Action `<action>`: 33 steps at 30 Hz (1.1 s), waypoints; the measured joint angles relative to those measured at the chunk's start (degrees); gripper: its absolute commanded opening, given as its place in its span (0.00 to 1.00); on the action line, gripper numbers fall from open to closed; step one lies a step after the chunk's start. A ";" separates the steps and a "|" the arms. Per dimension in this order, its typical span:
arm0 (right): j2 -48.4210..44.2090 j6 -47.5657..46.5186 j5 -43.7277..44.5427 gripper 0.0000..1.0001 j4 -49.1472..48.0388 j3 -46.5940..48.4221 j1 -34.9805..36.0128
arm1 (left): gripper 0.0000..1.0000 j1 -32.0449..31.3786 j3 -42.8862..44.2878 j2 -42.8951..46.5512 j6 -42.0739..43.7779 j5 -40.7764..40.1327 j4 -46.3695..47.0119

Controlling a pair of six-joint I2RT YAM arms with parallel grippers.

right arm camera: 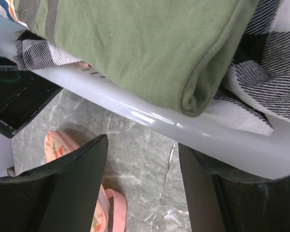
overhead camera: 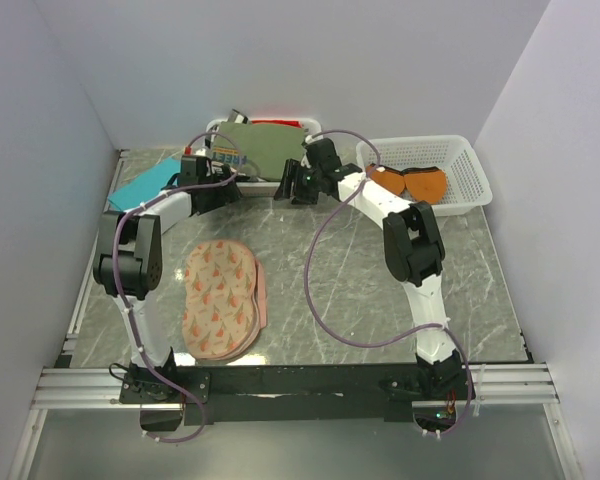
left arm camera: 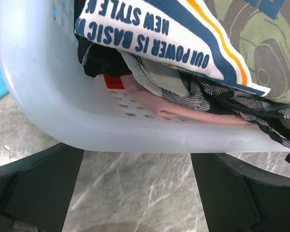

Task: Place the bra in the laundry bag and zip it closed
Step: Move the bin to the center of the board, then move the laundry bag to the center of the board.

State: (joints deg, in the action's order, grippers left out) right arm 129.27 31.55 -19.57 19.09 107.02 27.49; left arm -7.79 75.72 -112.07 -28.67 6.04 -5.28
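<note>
Hovering at the near wall of the clothes basket [left arm camera: 63, 106], the left fingers [left arm camera: 34, 193] and right fingers [right arm camera: 72, 193] stand spread and empty, seemingly not yet committed to a reach. The bra [overhead camera: 412, 184] lies in the mesh basket [overhead camera: 470, 170] right of it, partly behind the right arm. The laundry bag [overhead camera: 220, 298] lies nearer, on the worktop [overhead camera: 330, 280], its zipper indiscernible.

Bright, even, diffuse light from above; no hard shadows.
Top view sharp, grey marbled tabletop [overhead camera: 340, 270] carries only faint soft shading. Wrist views softer: white plastic basket [right arm camera: 150, 118] shows a glare streak mid-frame in right wrist view, washed out at left in left wrist view; bottom edges dark, blurred.
</note>
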 measured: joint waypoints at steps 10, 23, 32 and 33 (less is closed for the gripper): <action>1.16 -0.22 -1.20 0.69 1.31 1.81 0.13 | 0.96 0.48 1.79 -1.44 0.50 1.88 -1.09; -12.46 -2.73 -4.59 0.65 -3.58 -22.18 0.74 | 0.96 0.50 -15.28 15.91 -0.76 0.72 2.34; -24.15 -2.47 -8.55 0.56 -10.82 -40.37 8.28 | 0.96 -5.49 -37.35 43.15 -5.95 -6.80 4.98; -24.13 -1.95 -9.01 0.56 -11.91 -42.14 9.60 | 0.96 -6.73 -39.54 45.00 -6.71 -8.15 4.52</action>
State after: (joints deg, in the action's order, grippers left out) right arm 105.14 29.61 -28.58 7.18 64.88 37.08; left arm -14.52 36.18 -67.07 -35.38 -2.11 -0.75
